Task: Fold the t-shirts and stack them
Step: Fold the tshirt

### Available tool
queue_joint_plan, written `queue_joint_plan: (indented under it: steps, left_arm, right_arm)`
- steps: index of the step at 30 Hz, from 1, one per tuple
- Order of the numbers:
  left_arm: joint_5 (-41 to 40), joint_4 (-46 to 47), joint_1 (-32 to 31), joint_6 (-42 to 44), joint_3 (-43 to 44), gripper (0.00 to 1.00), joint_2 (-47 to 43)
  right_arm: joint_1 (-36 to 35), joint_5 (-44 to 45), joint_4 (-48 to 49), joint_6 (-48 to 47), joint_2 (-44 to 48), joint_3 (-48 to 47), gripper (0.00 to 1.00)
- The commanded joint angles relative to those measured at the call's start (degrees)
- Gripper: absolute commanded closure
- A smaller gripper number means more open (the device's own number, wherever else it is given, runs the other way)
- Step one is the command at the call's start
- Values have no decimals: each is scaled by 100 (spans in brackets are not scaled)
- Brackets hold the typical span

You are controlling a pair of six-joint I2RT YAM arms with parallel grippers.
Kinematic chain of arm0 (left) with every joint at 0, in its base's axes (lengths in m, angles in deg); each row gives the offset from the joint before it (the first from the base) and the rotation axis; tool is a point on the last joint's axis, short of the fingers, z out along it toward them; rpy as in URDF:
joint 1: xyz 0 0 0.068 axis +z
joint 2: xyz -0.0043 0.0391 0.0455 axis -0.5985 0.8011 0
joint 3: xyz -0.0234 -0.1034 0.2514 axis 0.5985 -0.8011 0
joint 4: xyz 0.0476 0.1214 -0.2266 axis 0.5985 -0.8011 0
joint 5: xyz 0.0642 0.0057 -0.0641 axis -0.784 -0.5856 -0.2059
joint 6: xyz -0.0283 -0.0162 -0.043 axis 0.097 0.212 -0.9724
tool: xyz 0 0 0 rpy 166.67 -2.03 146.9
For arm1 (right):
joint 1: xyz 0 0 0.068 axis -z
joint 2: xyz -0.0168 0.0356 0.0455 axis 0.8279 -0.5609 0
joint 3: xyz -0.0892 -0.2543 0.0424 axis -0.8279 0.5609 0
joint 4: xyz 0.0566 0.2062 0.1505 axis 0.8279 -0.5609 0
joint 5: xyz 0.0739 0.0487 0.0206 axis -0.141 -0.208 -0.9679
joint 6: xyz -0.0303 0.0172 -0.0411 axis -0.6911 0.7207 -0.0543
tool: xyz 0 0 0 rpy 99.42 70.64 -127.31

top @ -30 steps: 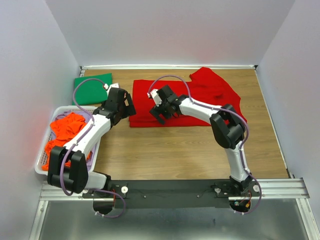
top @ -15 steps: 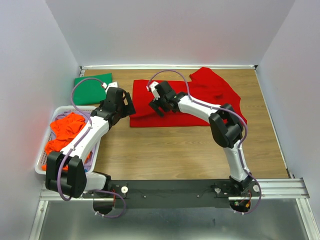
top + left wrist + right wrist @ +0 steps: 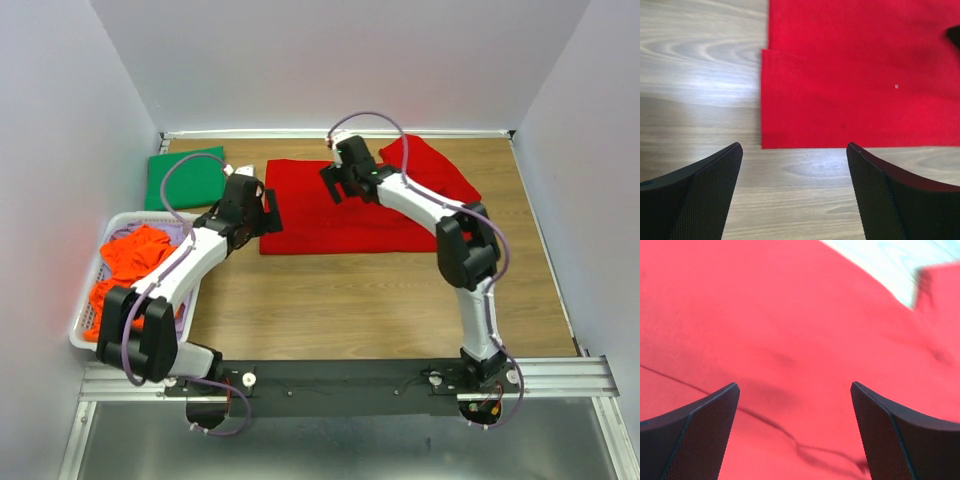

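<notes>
Seeing red t-shirt [image 3: 340, 220] near bench's [image 3: 350, 300] far edge; my left gripper [image 3: 792, 146] gapes empty at its near-left corner, right gripper [image 3: 794, 385] gapes above.

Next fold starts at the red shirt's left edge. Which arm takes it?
Left. The left gripper, open, hangs at the near-left corner of the red t-shirt, and the wrist view shows that corner between its fingers. The right gripper, also open, is over the far edge.

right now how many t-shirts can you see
4: the red t-shirt lies flat mid-table, the green t-shirt is folded at the far left corner, and the orange and purple t-shirts are bunched in the basket. That orange heap may hide more.
</notes>
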Motion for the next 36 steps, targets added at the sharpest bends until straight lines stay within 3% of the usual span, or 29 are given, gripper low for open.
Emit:
queue_joint_plan:
  steps: [1,10,13,18,24,36]
  left_arm:
    - [268,225,-173,91,247,11,476]
    - [338,278,-270,241,722,20,1540]
    - [312,261,-270,302,705,20,1769]
    - [189,173,-270,373,670,22,2041]
    - [136,103,-270,452,582,24,2226]
    - [13,-345,-226,408,257,24,2393]
  right_arm:
    - [526,-15,65,1064,1029,933,3]
    - [2177,-340,-93,2691,3305,3843,18]
    - [2828,-551,-102,3043,3667,4294,25]
    - [3865,-850,-75,3403,3730,4761,42]
    - [4368,-1140,134,3667,3449,4928,58]
    - [5247,-1053,558,4027,3123,5525,64]
